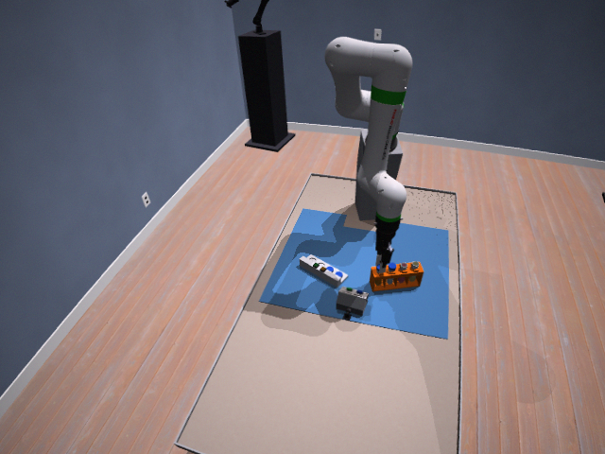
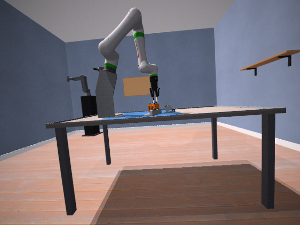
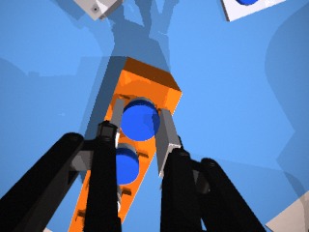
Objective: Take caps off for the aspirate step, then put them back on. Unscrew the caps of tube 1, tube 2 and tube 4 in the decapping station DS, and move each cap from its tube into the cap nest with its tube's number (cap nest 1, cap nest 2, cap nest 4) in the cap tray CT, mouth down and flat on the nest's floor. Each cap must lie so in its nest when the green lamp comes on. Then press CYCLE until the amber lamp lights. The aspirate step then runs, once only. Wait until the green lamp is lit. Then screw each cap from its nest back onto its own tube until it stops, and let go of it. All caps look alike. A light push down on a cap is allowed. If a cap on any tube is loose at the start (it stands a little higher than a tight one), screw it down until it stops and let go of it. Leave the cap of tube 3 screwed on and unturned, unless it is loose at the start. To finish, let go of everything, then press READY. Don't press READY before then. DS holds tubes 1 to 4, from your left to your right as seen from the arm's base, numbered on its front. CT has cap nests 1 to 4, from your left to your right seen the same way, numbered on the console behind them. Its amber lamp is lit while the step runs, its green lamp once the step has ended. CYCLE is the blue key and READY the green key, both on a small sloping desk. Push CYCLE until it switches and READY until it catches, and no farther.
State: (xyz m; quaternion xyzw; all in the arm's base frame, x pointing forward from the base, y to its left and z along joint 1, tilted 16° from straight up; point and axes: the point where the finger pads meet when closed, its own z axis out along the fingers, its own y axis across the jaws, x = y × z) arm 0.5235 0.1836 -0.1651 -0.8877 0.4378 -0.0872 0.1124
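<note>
The orange decapping station [image 1: 396, 276] stands on the blue mat. My gripper [image 1: 383, 264] comes straight down onto its end tube, at the left in the top view. In the wrist view the two finger pads are shut on that tube's blue cap [image 3: 140, 119], which sits on the tube. The tube beside it also carries a blue cap [image 3: 126, 166]. The two tubes at the other end [image 1: 409, 267] show no blue caps. The white cap tray [image 1: 322, 270] holds two blue caps [image 1: 333, 270] in neighbouring nests.
The grey key desk [image 1: 352, 300] with a green and a blue key stands in front of the rack, between it and the tray. A corner of the tray with a blue cap [image 3: 247, 3] shows at the top of the wrist view.
</note>
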